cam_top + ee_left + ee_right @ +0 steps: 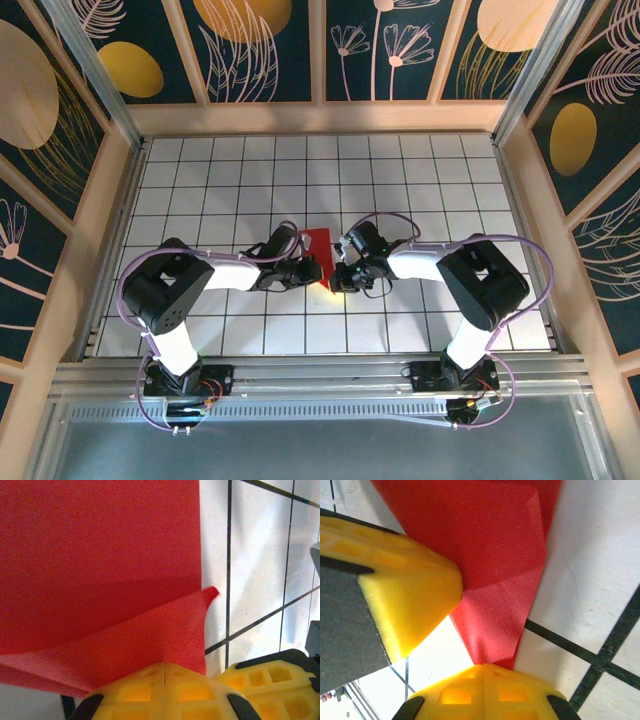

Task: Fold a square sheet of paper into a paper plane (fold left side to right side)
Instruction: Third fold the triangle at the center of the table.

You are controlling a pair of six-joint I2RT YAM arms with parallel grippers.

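The square sheet of paper (316,243) is bright red and lies on the white grid table (420,190) between my two grippers. In the left wrist view most of the sheet (100,550) lies flat, while its near corner flap curls up off the table. My left gripper (165,666) is shut on that flap. In the right wrist view the paper (495,555) narrows to a creased tip, and my right gripper (485,666) is shut on it. From above, the left gripper (322,280) and right gripper (338,282) almost touch at the sheet's near edge.
The right gripper's yellow fingers (270,675) sit close at the lower right of the left wrist view. A yellow finger of the left gripper (405,590) crowds the paper in the right wrist view. Wooden walls (320,117) enclose the table.
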